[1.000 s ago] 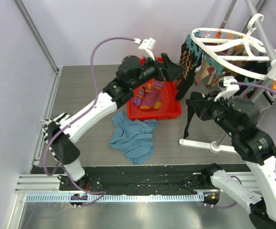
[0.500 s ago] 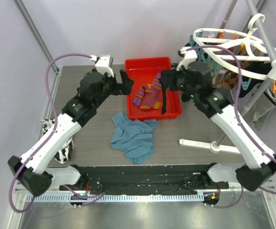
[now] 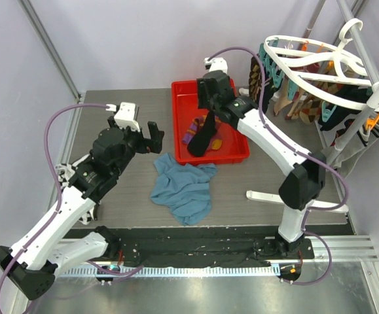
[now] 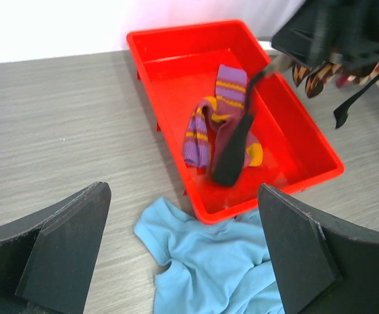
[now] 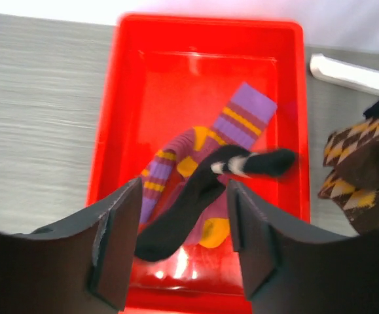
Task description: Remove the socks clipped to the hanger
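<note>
Over the red tray, the right gripper is seen with its jaws apart. Between them a plain dark sock is stretched, touched by neither finger in the wrist view. Its long axis is run diagonally, the upper end bent off toward the tray's right wall, the lower end pointed at the near rim. It is dropping through the air above the purple striped socks on the tray floor. Argyle socks are hung from the hanger, just beyond the tray's far right corner. A blue cloth is spread against the near rim. Bare table is shown left of the tray, where the left gripper is held wide open.
</note>
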### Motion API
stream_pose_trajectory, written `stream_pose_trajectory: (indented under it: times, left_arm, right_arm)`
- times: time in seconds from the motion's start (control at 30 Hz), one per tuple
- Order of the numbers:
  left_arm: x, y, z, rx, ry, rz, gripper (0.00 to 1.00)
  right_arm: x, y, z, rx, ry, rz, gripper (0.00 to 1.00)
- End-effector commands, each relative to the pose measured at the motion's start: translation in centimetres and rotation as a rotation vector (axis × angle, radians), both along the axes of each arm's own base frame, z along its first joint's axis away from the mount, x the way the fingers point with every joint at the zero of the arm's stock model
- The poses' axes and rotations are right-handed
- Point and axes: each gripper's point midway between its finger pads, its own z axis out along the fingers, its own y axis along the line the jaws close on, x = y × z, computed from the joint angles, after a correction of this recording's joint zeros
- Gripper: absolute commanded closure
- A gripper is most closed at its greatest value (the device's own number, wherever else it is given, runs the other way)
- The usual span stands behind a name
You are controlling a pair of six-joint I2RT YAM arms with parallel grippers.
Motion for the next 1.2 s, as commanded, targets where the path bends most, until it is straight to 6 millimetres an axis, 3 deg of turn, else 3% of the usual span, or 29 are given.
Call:
stream_pose_trajectory:
  times: [0.0,0.1,0.27,0.37,0.87,1.17]
  left_arm:
    - [-0.1,0.2,2.1,-0.038,-0.070,0.005,0.00]
    - [-0.3,0.1,2.3,-0.045,-0.071,-0.004,0.00]
    - [-0.6,-0.1,2.6,-0.058,-0.071,-0.022,0.00]
    - [-0.7,-0.3,2.7,-0.062,-0.073,-0.034,0.00]
    - [-0.8,-0.7,2.4,-0.062,-0.062,-0.055,0.00]
    - [-0.8,-0.7,2.2,-0.055,-0.057,-0.057,0.00]
  right_arm:
    - [0.6,-2.1,1.7,-0.032,-0.010,-0.139,0.35]
    - [0.2,-4.2,1.7,-0.074,-0.007,-0.252,0.34]
    - [-1.5,-8.8,3.5,-0.132,-0.055,-0.460,0.34]
    - [-2.4,-10.4,4.0,-0.153,-0.071,-0.526,0.35]
    - [-5.2,-15.5,5.7,-0.308,-0.128,-0.752,0.37]
    - [-3.5,-17.0,3.9,-0.334,-0.093,-0.773,0.42]
